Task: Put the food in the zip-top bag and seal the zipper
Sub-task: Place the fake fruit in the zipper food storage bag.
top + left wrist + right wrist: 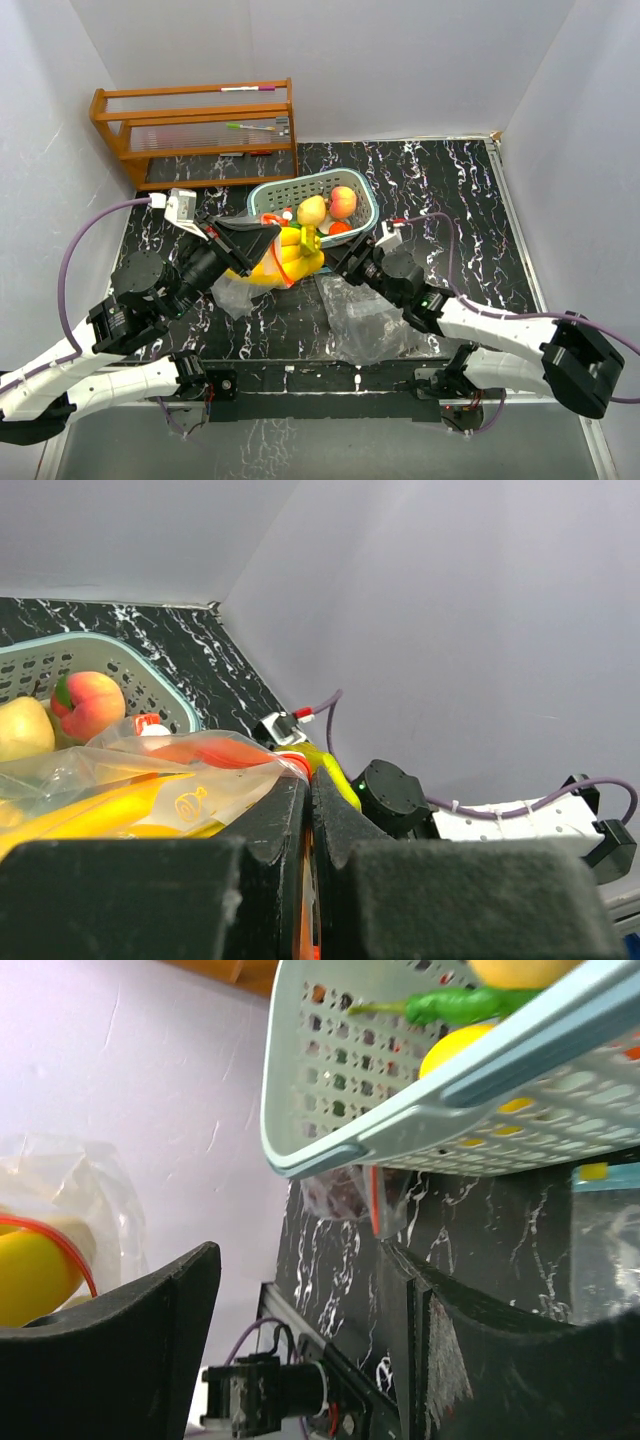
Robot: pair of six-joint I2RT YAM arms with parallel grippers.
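Observation:
My left gripper (pixel 270 232) is shut on the red zipper edge of a clear zip-top bag (pixel 285 258) and holds it up beside the basket. Its jaws (pixel 312 776) pinch the bag (pixel 150 790) flat, with yellow bananas (pixel 296 255) inside. My right gripper (pixel 337 258) is open and empty just right of the bag, its fingers (pixel 150 1310) wide apart. A peach (pixel 343 202), a yellow fruit (pixel 311 210) and an orange (pixel 340 228) lie in the light blue basket (pixel 268 192). The peach also shows in the left wrist view (pixel 88 702).
A second clear bag (pixel 365 318) lies flat on the black marbled table in front of the right arm. A wooden rack (pixel 195 130) stands at the back left. White walls close in the table at the back, left and right. The basket's rim (pixel 330 1150) is just beside the right gripper.

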